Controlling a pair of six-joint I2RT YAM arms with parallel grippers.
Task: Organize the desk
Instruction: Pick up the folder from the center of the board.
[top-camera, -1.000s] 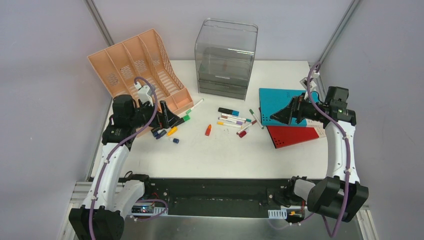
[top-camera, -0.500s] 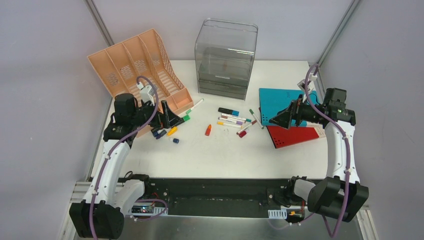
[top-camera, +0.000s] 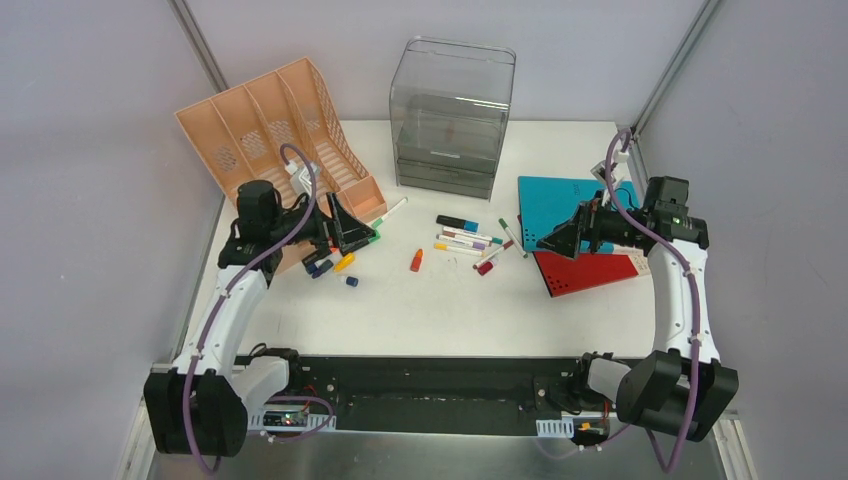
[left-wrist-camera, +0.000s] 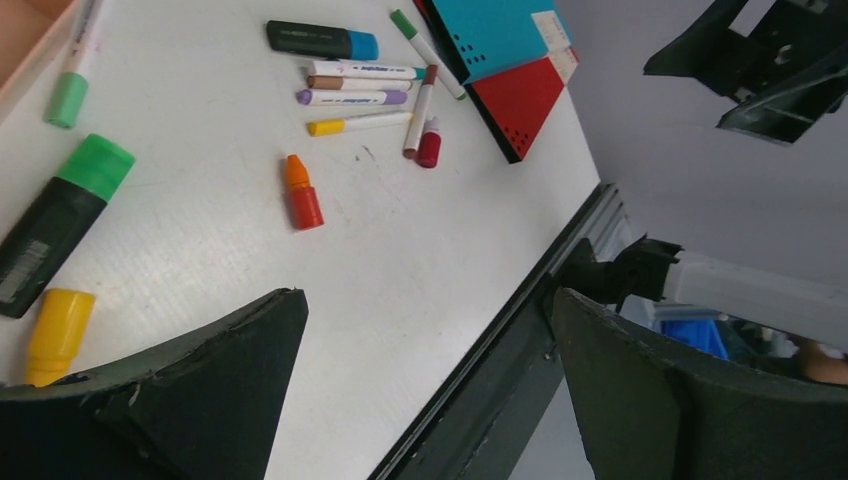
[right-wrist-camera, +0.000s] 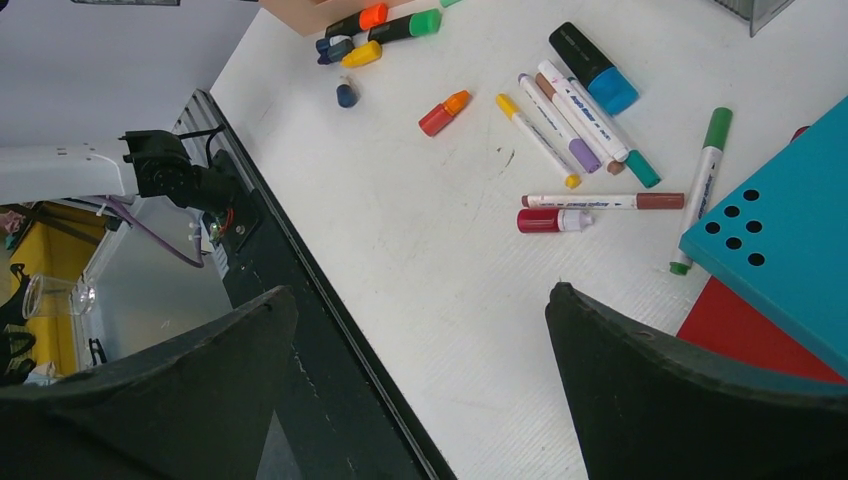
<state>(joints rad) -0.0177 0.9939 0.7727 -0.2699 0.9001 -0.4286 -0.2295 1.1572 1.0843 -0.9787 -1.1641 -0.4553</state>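
The desk is a white tabletop with loose pens scattered on it. A cluster of markers lies in the middle, with a small orange marker just left of it. More markers and caps lie by the left gripper, which hovers open and empty in front of the peach file rack. The right gripper hovers open and empty over the edge of a teal folder and a red folder. Both wrist views show wide, empty jaws: left gripper, right gripper.
A clear grey drawer box stands at the back centre. The black front rail runs along the near edge. A green-capped black highlighter and a yellow cap lie close under the left fingers.
The left arm has swung slightly right, carrying its gripper along the rack's front. The right gripper has barely moved. Both stay open.
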